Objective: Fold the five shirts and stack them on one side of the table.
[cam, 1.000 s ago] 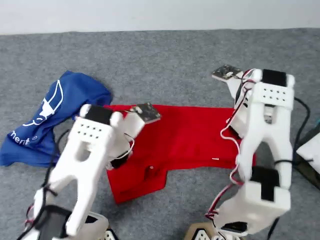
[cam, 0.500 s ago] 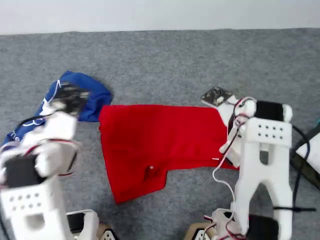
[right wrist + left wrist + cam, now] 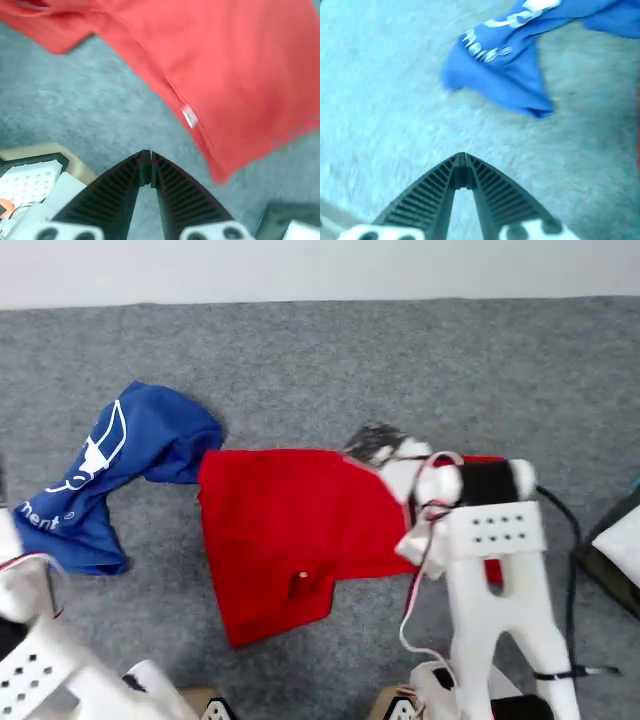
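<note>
High view: left arm [image 3: 30, 670] was over the red shirt [image 3: 290, 540] 1 s ago, swung out over the blue shirt [image 3: 110, 470] at 0.5 s, and now sits pulled back at the near left corner. Right arm [image 3: 485, 530] has come in from the right and is now above the red shirt's right part. Neither shirt has shifted: red lies spread flat mid-table, blue is crumpled just beside its far left corner. Count: 1 red shirt, 1 blue shirt and a pile of dark and white shirts at the right edge; 2 arms. Blue shirt carries white lettering [image 3: 45, 518] and a white line drawing. Grey table [image 3: 320, 360].

Left wrist view: left gripper [image 3: 461, 156] has its fingers together, holding nothing, over bare table [image 3: 380, 100]. Blue shirt [image 3: 515, 70] lies well apart from the tips, white lettering [image 3: 487, 45] on it, too blurred to read.

Right wrist view: right gripper [image 3: 146, 152] has its fingers together, holding nothing, over bare table [image 3: 75, 100] just off the red shirt's [image 3: 230, 60] hem. One small white tag [image 3: 189, 118] on that hem, no legible print.
</note>
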